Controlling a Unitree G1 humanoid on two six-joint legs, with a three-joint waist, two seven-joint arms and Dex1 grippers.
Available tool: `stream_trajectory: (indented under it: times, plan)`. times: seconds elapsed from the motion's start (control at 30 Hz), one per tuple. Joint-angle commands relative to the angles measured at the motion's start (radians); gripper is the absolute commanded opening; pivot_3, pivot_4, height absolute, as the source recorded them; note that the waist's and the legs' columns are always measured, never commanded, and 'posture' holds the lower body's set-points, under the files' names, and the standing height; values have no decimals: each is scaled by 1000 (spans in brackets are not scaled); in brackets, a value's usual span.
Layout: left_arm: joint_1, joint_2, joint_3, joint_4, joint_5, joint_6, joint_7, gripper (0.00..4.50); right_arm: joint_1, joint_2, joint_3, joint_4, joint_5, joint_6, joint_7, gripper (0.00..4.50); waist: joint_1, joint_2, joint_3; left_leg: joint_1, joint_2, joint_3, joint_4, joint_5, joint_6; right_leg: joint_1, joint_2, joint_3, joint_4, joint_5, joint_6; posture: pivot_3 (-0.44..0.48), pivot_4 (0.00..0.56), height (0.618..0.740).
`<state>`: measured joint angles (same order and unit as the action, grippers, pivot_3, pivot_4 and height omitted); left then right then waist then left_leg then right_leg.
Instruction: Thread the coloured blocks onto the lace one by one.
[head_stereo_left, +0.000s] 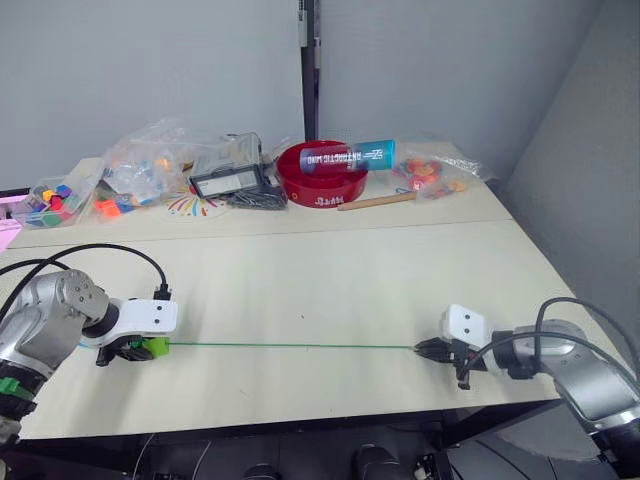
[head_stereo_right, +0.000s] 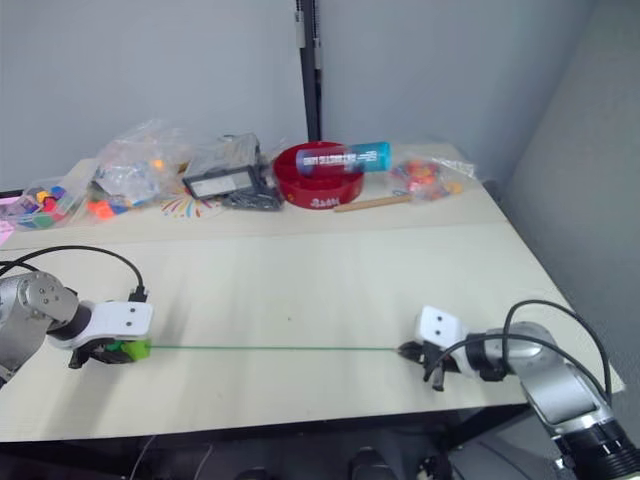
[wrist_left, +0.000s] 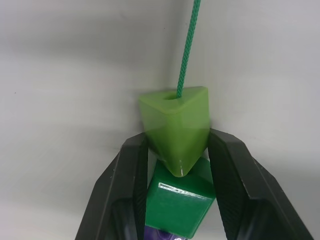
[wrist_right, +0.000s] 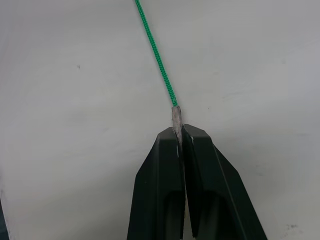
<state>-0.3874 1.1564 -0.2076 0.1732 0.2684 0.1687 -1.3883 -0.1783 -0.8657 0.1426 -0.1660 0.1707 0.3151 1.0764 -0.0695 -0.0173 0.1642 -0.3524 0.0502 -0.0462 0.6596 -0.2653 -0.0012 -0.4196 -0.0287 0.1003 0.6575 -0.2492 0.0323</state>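
The green lace (head_stereo_left: 290, 346) lies taut and straight across the near part of the table (head_stereo_left: 330, 280), between my two grippers. My left gripper (head_stereo_left: 140, 350) is shut on a light green block (wrist_left: 175, 130), which the lace enters through a hole in its top. Behind it, between the same fingers (wrist_left: 125, 180), sit a dark green block (wrist_left: 180, 200) and the edge of a purple one (wrist_left: 160, 234). At the right, my right gripper (wrist_right: 180, 131) is shut on the lace's pale stiff tip (wrist_right: 175, 116), low over the table.
Along the far edge of the table stand a red bowl (head_stereo_left: 322, 170) with a blue tube (head_stereo_left: 350, 156) across it, a wooden stick (head_stereo_left: 378, 201), a black device (head_stereo_left: 228, 180), clear bags of toy pieces (head_stereo_left: 150, 165) and a tub of coloured pieces (head_stereo_left: 50, 200).
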Motion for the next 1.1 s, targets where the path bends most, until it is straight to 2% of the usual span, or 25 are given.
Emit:
stream_trajectory:
  times: [0.03, 0.1, 0.13, 0.27, 0.37, 0.5, 0.6, 0.73, 0.8, 0.83, 0.97, 1.1]
  plan:
    - [35, -13, 0, -3, -24, -15, 10, 1264, 4, 36, 41, 15, -15, 16, -8, 0, -1, 0, 0, 0, 0, 0, 0, 0, 0, 0, 0, 0, 0, 0, 0, 0, 150, 731]
    - [42, -13, 15, -17, -37, -12, 3, 1264, -7, 51, 46, 33, -30, 4, -19, 0, -2, -1, 0, 0, 0, 0, 0, 0, 0, 0, 0, 0, 0, 0, 0, 0, 150, 731]
    - [45, -10, 26, -26, -51, -9, -7, 2304, -12, 56, 46, 39, -31, 2, -18, 704, -2, -1, 0, 0, 0, 0, 0, 0, 0, 0, 0, 0, 0, 0, 0, 0, 150, 731]
    - [63, 37, 119, -77, -154, 5, -64, 3596, -30, 58, -11, -4, 42, 33, 14, 1992, -3, -3, 1, 0, 1, 0, 0, 0, 0, -2, 0, 0, 0, 0, 0, 0, 150, 731]
    - [100, 93, 223, -115, -247, 31, -102, 4500, -20, 42, -72, -42, 105, 57, 28, 3042, 0, -11, 6, -3, 1, -2, 0, 0, 0, -7, 1, -2, 0, 0, -1, 0, 150, 731]
    - [191, 154, 400, -153, -375, 121, -149, 4500, 13, 32, -152, -102, 193, 109, 34, 4379, 1, -14, 9, -7, 2, -2, 1, 0, 0, -9, -1, -4, -2, 3, -7, 0, 150, 731]
    - [301, 120, 586, -161, -471, 166, -161, 4500, 42, 50, -214, -134, 248, 146, 4, 4451, 3, -14, 9, -7, 1, -1, 1, -1, 1, -9, -2, -4, -3, 3, -7, 0, 150, 731]
    - [383, -23, 796, -142, -567, 191, -65, 4500, 86, 86, -302, -175, 326, 202, -58, 4451, 3, -14, 10, -6, 1, -1, 0, -1, 1, -9, -2, -4, -2, 2, -7, 0, 150, 731]
    - [461, -128, 889, -139, -576, 74, -16, 4500, 118, 117, -347, -180, 340, 206, -110, 4451, 1, -14, 10, -6, 1, -2, 0, -1, 1, -8, -2, -5, -2, 2, -7, 0, 150, 731]
    - [490, -156, 911, -139, -580, 51, -5, 4500, 130, 127, -362, -180, 345, 208, -127, 4451, 0, -14, 10, -5, 1, -1, 0, -1, 1, -8, -2, -4, -2, 2, -7, 0, 150, 731]
    - [584, -238, 1006, -89, -653, 147, 61, 4500, 207, 166, -422, -173, 356, 209, -182, 4451, 3, -17, 10, -4, 1, -2, 0, -1, 1, -7, -2, -5, -2, 2, -7, 0, 150, 731]
    - [661, -285, 1052, -43, -664, 96, 100, 4500, 262, 183, -484, -131, 348, 170, -200, 4451, 7, -18, 10, -3, 1, -1, 0, -1, 1, -5, -3, -5, -3, 2, -5, 0, 150, 731]
